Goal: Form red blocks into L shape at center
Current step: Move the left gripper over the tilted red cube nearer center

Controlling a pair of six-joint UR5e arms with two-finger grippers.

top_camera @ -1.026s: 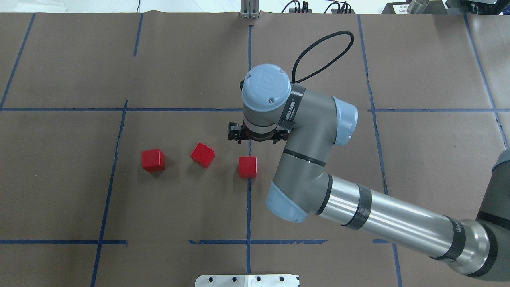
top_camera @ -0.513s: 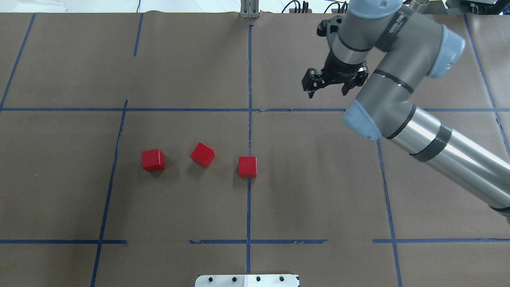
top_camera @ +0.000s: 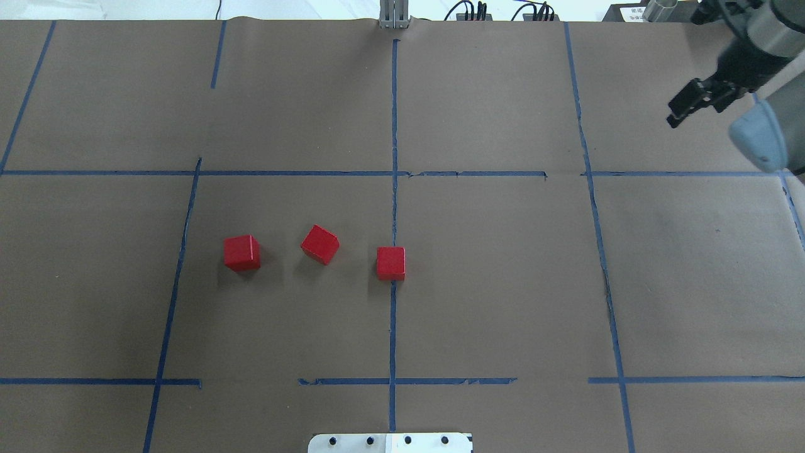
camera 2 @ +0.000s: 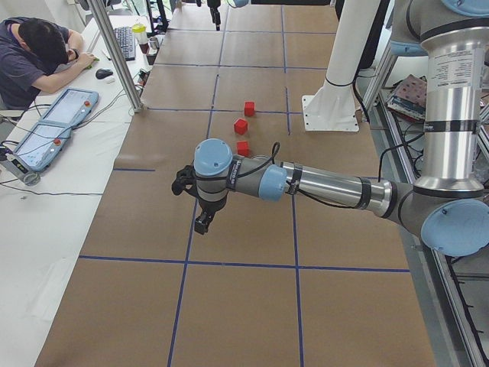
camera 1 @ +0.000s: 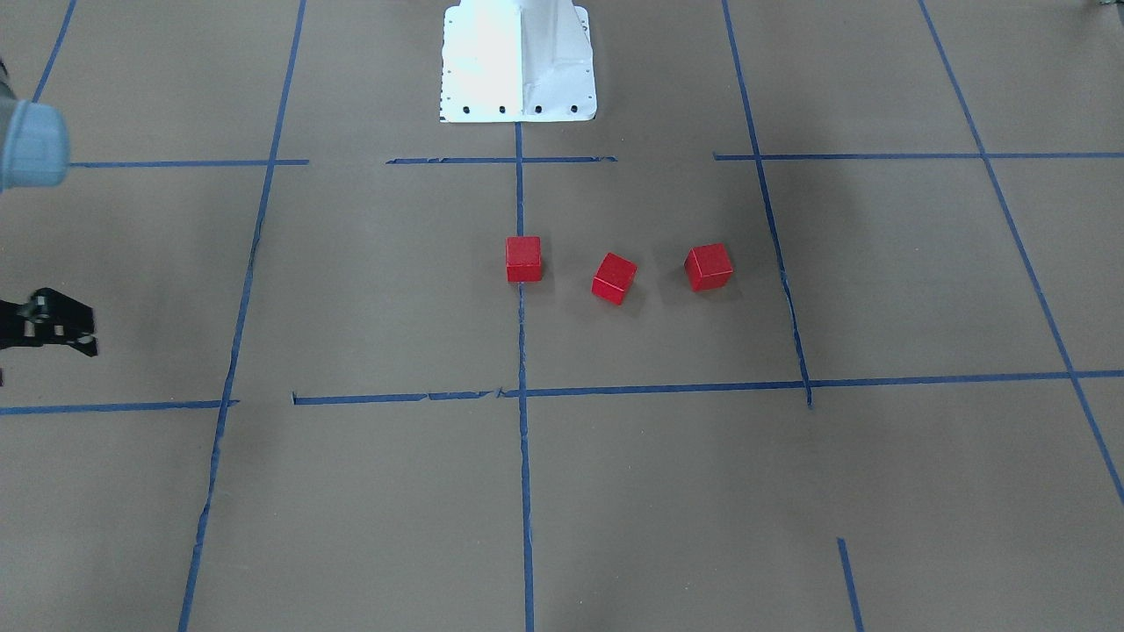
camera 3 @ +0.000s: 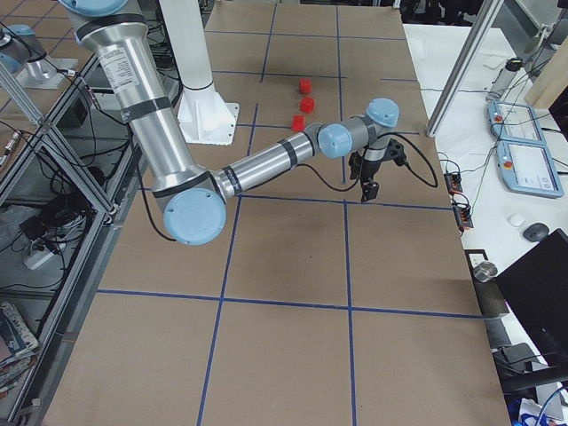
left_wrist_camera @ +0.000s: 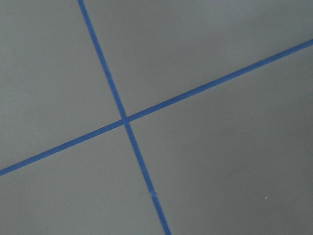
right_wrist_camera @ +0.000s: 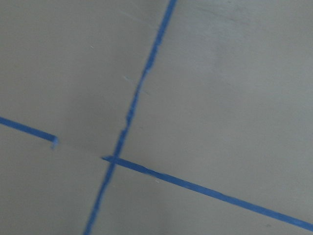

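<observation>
Three red blocks lie apart in a rough row on the brown paper: left (top_camera: 242, 253), middle (top_camera: 320, 245) turned at an angle, right (top_camera: 390, 263) on the vertical blue tape line at the center (top_camera: 394, 207). They also show in the front view (camera 1: 709, 267), (camera 1: 614, 278), (camera 1: 523, 259). My right gripper (top_camera: 692, 107) is open and empty, high at the far right, well away from the blocks; it shows at the front view's left edge (camera 1: 48, 326). My left gripper (camera 2: 202, 223) shows only in the left side view, hovering over the paper short of the blocks; I cannot tell if it is open. Both wrist views show only paper and tape.
The white mount plate (top_camera: 390, 442) sits at the near table edge. A metal post (top_camera: 394, 14) and cables stand at the far edge. A person (camera 2: 42, 46) sits at the side desk with teach pendants (camera 2: 53, 126).
My right arm has swung from just behind the rightmost block up and away to the far right corner. The three blocks have not moved.
</observation>
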